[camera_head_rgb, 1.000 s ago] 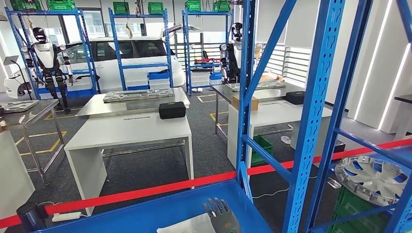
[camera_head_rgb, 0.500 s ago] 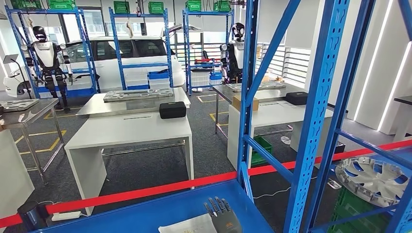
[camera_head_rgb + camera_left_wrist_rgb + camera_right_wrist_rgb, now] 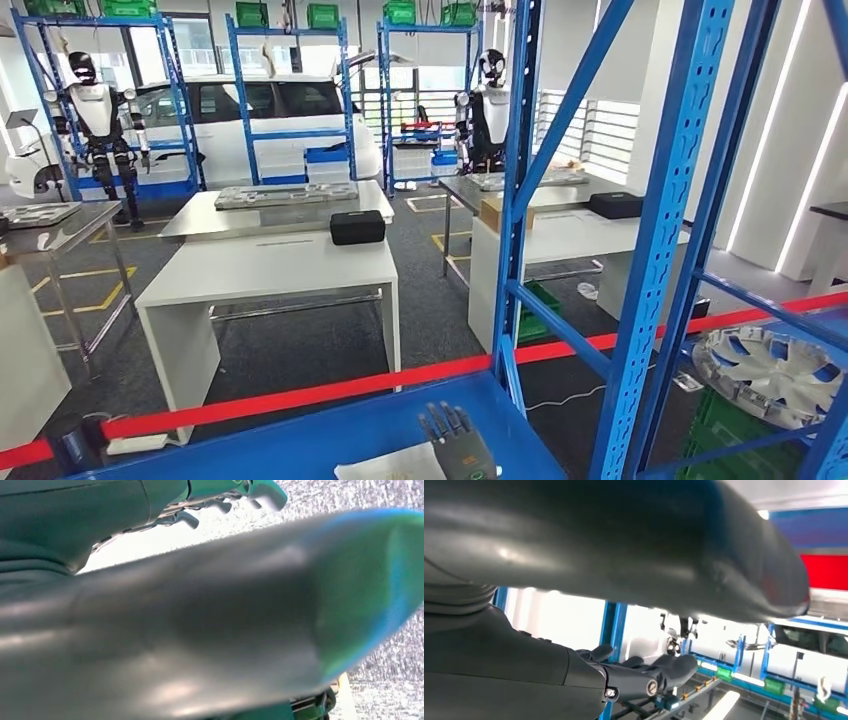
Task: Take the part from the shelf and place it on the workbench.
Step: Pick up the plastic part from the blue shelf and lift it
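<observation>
One robot hand (image 3: 458,447), one part (image 3: 772,375)

Cut off and blurred

Part (image 3: 775,375) at 4 o'clock sits partly behind shelf post (image 3: 668,240); hand (image 3: 462,448) cropped at 6; both wrist thumbs blur.

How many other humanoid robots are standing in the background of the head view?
2. One humanoid robot stands far left by the blue racks, in front of the white car. The other robot stands farther right, behind the grey table. More may be hidden behind the near shelf posts.
</observation>
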Robot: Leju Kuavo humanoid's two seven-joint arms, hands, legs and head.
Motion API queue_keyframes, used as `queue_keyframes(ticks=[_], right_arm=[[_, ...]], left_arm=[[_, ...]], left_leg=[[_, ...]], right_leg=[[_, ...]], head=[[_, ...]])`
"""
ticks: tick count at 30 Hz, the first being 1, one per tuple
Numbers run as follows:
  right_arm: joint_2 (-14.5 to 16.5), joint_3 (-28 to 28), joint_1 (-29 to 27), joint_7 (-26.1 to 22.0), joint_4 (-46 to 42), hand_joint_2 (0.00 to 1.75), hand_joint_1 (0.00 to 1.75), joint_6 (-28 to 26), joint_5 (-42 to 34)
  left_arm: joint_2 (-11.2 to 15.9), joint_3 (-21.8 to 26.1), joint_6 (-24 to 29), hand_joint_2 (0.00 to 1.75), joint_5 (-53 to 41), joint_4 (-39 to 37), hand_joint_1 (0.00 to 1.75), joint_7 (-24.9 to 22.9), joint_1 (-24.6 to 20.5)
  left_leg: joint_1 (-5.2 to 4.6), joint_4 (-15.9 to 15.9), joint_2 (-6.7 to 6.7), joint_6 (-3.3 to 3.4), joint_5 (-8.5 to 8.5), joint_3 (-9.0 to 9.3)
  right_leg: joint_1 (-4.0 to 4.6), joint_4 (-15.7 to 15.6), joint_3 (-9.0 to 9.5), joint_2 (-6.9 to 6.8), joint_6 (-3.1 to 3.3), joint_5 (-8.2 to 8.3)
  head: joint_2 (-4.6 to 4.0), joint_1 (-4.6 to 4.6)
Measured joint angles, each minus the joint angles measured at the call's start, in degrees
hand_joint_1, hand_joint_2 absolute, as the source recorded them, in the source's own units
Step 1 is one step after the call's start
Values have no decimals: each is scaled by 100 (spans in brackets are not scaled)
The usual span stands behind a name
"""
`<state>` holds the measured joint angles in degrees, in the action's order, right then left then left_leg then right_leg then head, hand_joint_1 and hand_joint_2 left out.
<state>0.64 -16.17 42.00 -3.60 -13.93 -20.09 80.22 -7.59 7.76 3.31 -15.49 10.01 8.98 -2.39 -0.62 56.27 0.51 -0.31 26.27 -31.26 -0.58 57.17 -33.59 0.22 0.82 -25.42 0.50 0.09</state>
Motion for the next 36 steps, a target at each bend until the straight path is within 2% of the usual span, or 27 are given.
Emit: queue_keyframes(ticks=[10,36], right_arm=[[1,0,-13,27,1,0,0,5,-1],[8,0,-37,117,3,0,0,62,41]], left_arm=[[-4,2,12,0,-20,-1,0,12,5],[-4,45,25,0,-28,-1,0,14,4]], left_leg=[[-7,41,1,31,33,-14],[-4,38,-1,32,33,-13]], right_leg=[[-4,12,5,0,-23,-16],[1,13,3,0,-24,-17]], head=[[0,4],[0,1]])
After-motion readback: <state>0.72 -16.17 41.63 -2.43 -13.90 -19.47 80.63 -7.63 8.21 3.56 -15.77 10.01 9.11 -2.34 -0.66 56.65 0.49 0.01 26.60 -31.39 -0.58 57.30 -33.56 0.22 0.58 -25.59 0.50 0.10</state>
